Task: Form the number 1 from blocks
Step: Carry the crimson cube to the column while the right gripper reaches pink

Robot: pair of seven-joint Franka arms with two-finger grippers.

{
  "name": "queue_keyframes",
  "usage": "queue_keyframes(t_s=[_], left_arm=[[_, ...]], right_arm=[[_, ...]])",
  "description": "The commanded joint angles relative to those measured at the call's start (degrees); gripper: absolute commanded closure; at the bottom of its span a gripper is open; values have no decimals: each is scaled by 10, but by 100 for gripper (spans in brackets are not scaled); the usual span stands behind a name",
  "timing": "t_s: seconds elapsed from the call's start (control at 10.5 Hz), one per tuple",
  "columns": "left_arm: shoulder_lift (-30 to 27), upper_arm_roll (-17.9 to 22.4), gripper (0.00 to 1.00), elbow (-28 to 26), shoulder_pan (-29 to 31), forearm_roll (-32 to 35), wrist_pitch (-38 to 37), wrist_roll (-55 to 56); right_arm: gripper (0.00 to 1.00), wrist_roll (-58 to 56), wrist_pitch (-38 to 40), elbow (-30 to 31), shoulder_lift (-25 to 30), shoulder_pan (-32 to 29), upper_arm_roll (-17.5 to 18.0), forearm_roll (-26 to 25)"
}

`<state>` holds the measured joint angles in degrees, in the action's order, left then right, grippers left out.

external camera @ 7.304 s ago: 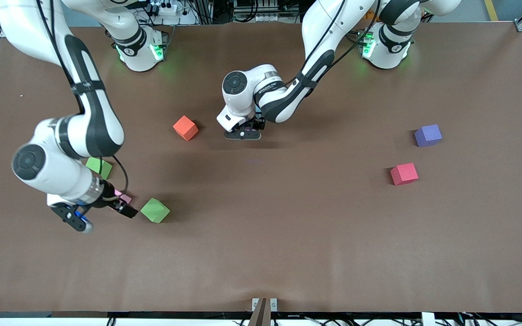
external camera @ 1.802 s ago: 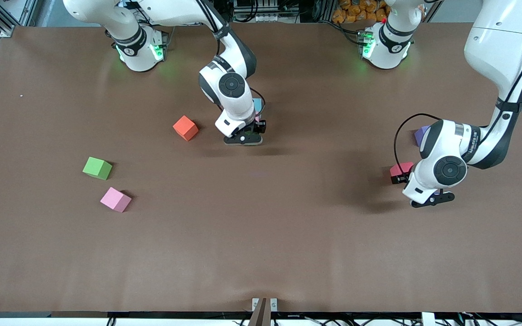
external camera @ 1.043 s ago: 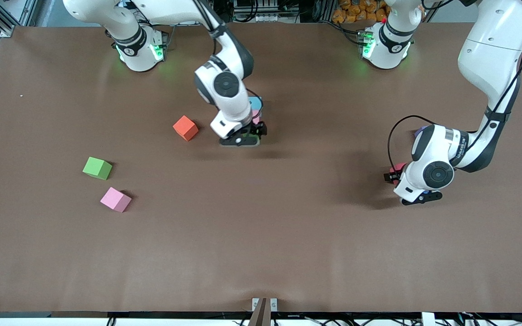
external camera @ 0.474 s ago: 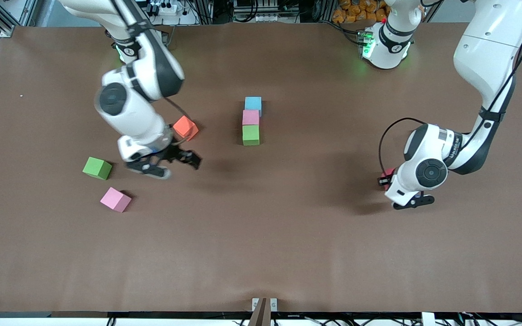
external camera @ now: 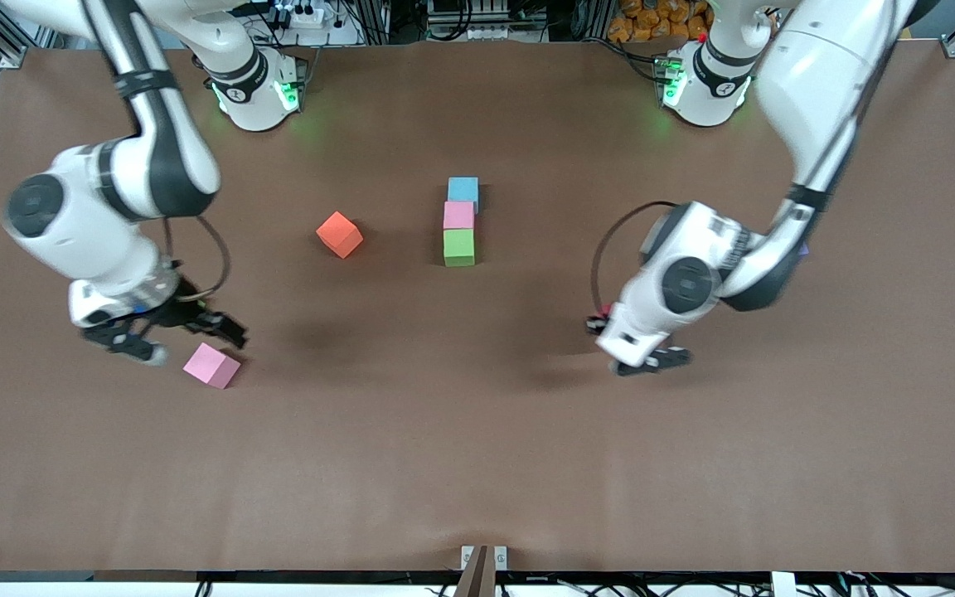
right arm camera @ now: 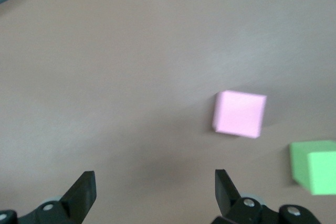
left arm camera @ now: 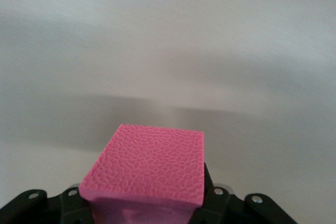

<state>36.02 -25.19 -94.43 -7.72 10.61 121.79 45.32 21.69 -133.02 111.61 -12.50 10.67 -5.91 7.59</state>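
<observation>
A short column of three blocks stands mid-table, touching end to end: light blue block (external camera: 462, 189) farthest from the front camera, pink block (external camera: 458, 215) next, green block (external camera: 458, 247) nearest. The orange block (external camera: 340, 234) lies apart from the column, toward the right arm's end of the table.

The left gripper (external camera: 606, 319) is up over bare table between the column and the left arm's end, clamped on a magenta block (left arm camera: 149, 165), which the left wrist view shows seated squarely between the jaws. The purple block is almost wholly hidden by this arm.

The right gripper (external camera: 183, 327) hangs over the right arm's end of the table with its fingers (right arm camera: 84, 191) spread wide and nothing between them. A second pink block (external camera: 211, 366) lies just beside it, and a second green block (right arm camera: 315, 165) shows close by in the right wrist view only; the arm covers it in the front view.

Risks, as judged:
- Setting the magenta block down against the green one may nudge the column out of line if it arrives skewed or too low.
- The loose pink block sits rotated on the table; a descent not squared to its faces may push it rather than grasp it.
- Both arms converging on the column at once may collide.
</observation>
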Motion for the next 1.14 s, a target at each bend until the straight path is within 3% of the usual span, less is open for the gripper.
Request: queue_keyframes(t_s=[0.0,0.28,0.47,1.04], left_arm=[[66,21,100,94,-95,-10,-24,66],[141,86,100,188,-235,-13,-20,135],[171,108,100,204,-288,-13,-2,158],[184,111,100,205,-326,-13,19,162]], right_arm=[[0,-4,-5,-15,-40,-37,11,-10],[0,-11,-26,-13,-77,-59,11,-9],[0,-11,-45,-13,-97,-66,11,-6],[0,-9,-51,-44,-161,-72,-5,56]])
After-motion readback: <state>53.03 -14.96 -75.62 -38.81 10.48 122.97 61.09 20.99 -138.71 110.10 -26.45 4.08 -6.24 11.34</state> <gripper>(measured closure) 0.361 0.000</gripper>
